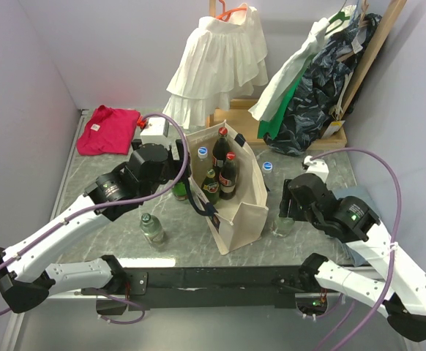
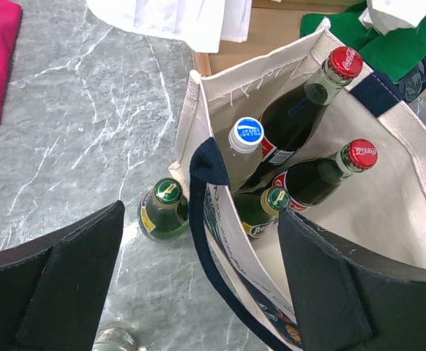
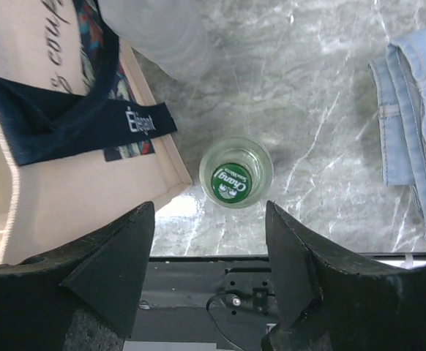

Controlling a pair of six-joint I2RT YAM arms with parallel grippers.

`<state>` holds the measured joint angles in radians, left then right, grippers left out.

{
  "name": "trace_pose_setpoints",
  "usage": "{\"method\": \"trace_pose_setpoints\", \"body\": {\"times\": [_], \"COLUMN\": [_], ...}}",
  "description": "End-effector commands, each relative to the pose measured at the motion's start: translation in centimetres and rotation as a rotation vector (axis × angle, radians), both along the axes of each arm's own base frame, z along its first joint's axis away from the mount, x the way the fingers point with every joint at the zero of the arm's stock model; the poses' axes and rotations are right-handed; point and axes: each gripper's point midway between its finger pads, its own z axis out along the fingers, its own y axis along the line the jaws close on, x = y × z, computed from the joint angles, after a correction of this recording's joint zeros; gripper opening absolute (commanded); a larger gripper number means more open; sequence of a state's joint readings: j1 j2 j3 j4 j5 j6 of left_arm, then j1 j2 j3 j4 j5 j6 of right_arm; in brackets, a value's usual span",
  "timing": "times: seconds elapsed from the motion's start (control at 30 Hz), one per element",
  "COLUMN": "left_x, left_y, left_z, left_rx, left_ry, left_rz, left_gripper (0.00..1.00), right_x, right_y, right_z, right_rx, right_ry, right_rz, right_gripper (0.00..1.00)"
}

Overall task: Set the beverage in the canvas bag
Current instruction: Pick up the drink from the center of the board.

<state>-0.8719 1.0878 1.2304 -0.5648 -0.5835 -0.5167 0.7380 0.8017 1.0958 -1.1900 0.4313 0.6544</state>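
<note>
The cream canvas bag [image 1: 238, 216] with navy handles stands mid-table. It holds two red-capped cola bottles [image 2: 301, 110], a blue-capped bottle [image 2: 246, 139] and a green bottle [image 2: 266, 208]. Another green bottle [image 2: 163, 210] stands on the table against the bag's left side. My left gripper [image 2: 200, 212] is open and straddles the bag's near wall and handle, gripping nothing. A clear glass bottle with a green cap [image 3: 236, 175] stands by the bag's right corner. My right gripper [image 3: 209, 219] hangs open just above and beside it, empty. In the top view the left gripper [image 1: 189, 175] is at the bag's left rim and the right gripper [image 1: 285, 208] at its right.
A clear bottle [image 1: 153, 228] stands left front of the bag, and a plastic bottle [image 1: 266, 172] behind its right side. Folded jeans [image 3: 418, 131] lie to the right. A pink cloth [image 1: 109, 130] and hanging clothes [image 1: 217, 62] fill the back.
</note>
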Motion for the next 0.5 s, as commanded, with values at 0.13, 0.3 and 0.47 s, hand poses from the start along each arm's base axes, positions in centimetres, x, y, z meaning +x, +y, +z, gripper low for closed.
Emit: {"method": "trace_pose_setpoints", "body": {"times": [0.13,0.3,0.47], "left_x": [-0.3,-0.3,-0.3], "left_y": [0.5,0.3,0.2], "left_z": [0.6,0.6,0.6], "left_rx": [-0.026,-0.026,-0.022], "left_ry": [-0.016,-0.018,-0.018], "left_rz": [0.012,0.002,0.002], "left_gripper": [0.91,0.91,0.92], "right_x": [0.7,1.2,1.5], "right_y": [0.2,0.4,0.6], "right_z": [-1.2,-2.5,-3.9], "right_rx": [0.015,0.021,0.033], "right_ry": [-0.007,-0.007,0.021], "right_rz": [-0.028,-0.025,-0.022], "right_gripper": [0.7,0.7,0.7]}}
